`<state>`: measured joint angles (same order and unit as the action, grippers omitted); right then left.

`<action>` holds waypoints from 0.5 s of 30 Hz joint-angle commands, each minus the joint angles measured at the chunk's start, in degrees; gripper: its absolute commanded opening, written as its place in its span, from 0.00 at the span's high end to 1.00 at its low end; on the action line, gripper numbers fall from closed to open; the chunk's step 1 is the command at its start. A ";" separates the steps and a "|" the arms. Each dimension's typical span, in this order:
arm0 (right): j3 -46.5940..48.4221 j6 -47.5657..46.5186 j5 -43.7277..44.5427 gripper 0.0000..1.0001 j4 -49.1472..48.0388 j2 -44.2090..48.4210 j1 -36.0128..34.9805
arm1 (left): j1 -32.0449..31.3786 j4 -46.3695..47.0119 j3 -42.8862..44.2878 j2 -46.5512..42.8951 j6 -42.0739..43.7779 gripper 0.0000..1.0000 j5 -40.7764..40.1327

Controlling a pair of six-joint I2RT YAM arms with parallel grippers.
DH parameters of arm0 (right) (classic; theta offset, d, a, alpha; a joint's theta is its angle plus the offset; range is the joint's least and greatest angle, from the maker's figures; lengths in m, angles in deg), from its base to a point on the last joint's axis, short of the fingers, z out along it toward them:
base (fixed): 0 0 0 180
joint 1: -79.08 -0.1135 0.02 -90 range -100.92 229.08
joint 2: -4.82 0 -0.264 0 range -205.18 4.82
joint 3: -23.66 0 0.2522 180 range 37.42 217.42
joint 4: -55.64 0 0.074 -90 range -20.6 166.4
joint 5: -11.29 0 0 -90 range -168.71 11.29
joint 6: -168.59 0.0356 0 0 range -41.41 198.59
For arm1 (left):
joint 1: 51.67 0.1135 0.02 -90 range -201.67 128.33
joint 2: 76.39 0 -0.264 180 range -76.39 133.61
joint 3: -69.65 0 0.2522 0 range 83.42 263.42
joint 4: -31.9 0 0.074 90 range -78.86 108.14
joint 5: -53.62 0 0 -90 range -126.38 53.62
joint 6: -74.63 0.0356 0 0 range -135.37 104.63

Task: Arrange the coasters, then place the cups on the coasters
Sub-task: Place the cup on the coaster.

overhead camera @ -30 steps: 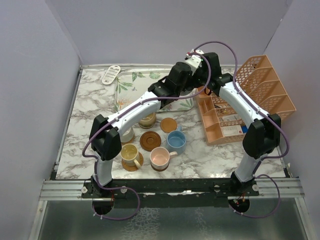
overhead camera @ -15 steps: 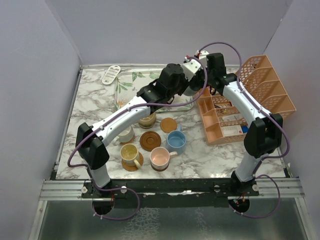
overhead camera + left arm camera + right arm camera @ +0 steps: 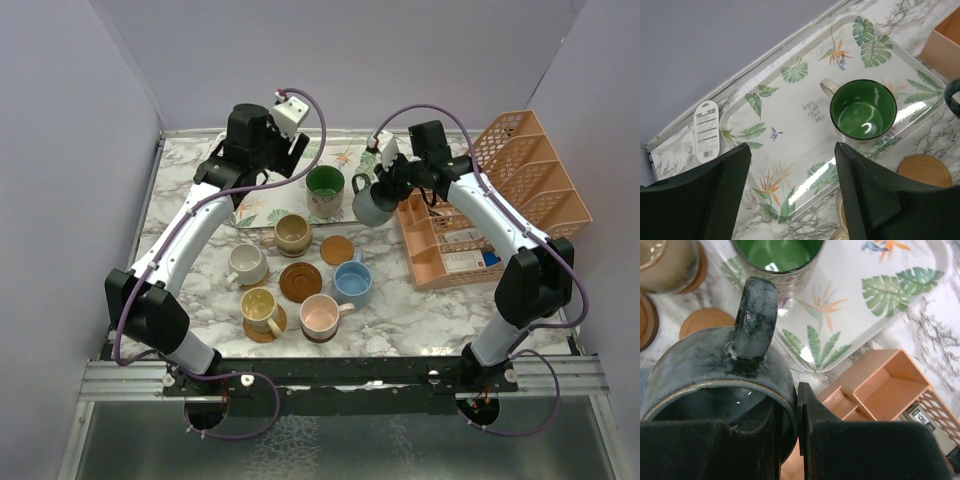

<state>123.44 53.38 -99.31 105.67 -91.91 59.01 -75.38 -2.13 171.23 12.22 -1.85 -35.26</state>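
Slip risk first: grey-blue mug (image 3: 715, 365) pinched only by one wall of its rim in the closed right gripper (image 3: 786, 412), handle toward 12 o'clock in the wrist view, hanging above the table at about 1 o'clock of the cup cluster, just beside the orange rack (image 3: 520, 190). Could tilt or drop out of so narrow a hold on glazed ceramic. Could also clip the green mug (image 3: 863, 110) on the leaf-patterned tray (image 3: 790, 115), or the rack's corner, on the way down. Bare light coaster (image 3: 338, 249) at 7 o'clock of the held mug, hemmed by the tan cup (image 3: 292, 233) and the light blue cup (image 3: 352, 283); likely to nudge either if set off-centre. Left gripper (image 3: 790, 155) spread wide, empty, over the tray. Small script on the tray beside the green mug, and print on the white tag (image 3: 706, 131): too small to read.
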 commanded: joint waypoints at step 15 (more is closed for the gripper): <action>4.72 -22.72 -6.27 0.99 5.72 -5.07 -8.74 | 11.94 -1.14 2.28 -2.74 -6.18 0.09 12.99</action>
<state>125.49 35.48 -103.62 112.99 -96.63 52.30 -65.10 -3.83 172.78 11.66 -5.98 -26.58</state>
